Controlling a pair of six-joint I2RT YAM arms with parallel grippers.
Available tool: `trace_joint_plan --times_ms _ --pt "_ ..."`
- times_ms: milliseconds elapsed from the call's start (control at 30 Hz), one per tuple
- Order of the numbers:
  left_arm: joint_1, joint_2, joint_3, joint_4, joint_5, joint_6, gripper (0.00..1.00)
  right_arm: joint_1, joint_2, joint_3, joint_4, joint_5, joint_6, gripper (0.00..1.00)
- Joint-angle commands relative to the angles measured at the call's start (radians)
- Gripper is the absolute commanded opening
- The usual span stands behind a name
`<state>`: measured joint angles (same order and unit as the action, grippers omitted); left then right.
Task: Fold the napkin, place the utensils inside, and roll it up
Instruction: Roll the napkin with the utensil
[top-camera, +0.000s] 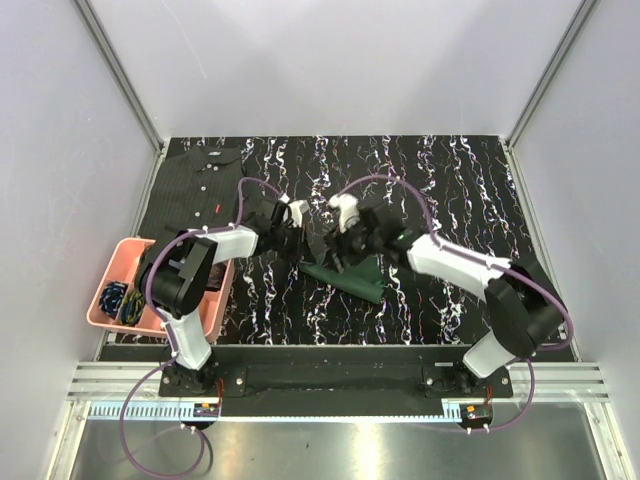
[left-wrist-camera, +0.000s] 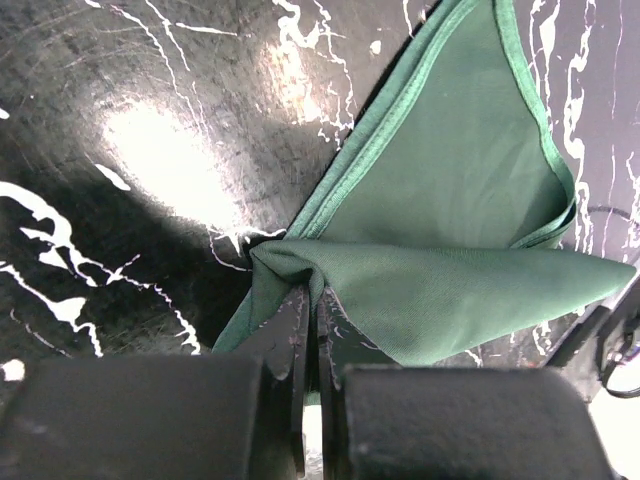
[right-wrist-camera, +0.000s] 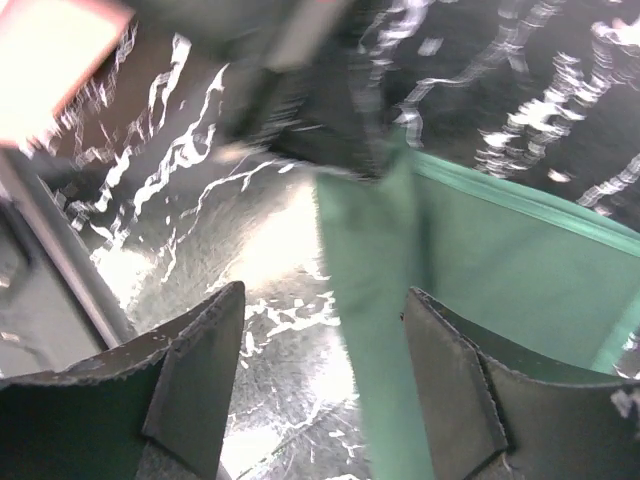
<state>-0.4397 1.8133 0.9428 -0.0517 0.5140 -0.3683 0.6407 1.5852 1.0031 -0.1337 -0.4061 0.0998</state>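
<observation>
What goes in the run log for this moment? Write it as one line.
stage: folding | left gripper: shut on napkin | right gripper: open over napkin | napkin: folded over, on table

- A pink bin (top-camera: 122, 260) is sitting on a black, white-veined table (top-camera: 450, 180), at its left edge.
- Two small bundles are lying in the pink bin's near-left end: a blue-and-black one (top-camera: 113, 296) and, just beside it, a yellow-and-black one (top-camera: 131, 308).
- A dark pinstriped button shirt (top-camera: 200, 185) is lying flat just beyond the pink bin.
- A silver metal rail (top-camera: 340, 385) is running nearer than the pink bin, stretching away to its right.
</observation>
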Motion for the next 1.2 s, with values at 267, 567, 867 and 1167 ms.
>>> trace_joint_plan --times_ms 267,567,867,1167 --pt "-0.002 0.073 0.077 -0.181 0.023 -0.043 0.00 0.315 0.068 -0.037 -0.024 0.527 -0.201 0.68" --pt "-0.002 0.064 0.083 -0.198 0.029 -0.021 0.00 0.330 0.157 -0.032 -0.003 0.618 -0.252 0.67" --pt "-0.002 0.081 0.123 -0.237 0.037 0.012 0.00 0.330 0.125 -0.038 0.003 0.665 -0.282 0.67" --pt "-0.002 0.080 0.140 -0.255 0.029 0.012 0.00 0.330 0.128 -0.017 0.000 0.682 -0.348 0.67"
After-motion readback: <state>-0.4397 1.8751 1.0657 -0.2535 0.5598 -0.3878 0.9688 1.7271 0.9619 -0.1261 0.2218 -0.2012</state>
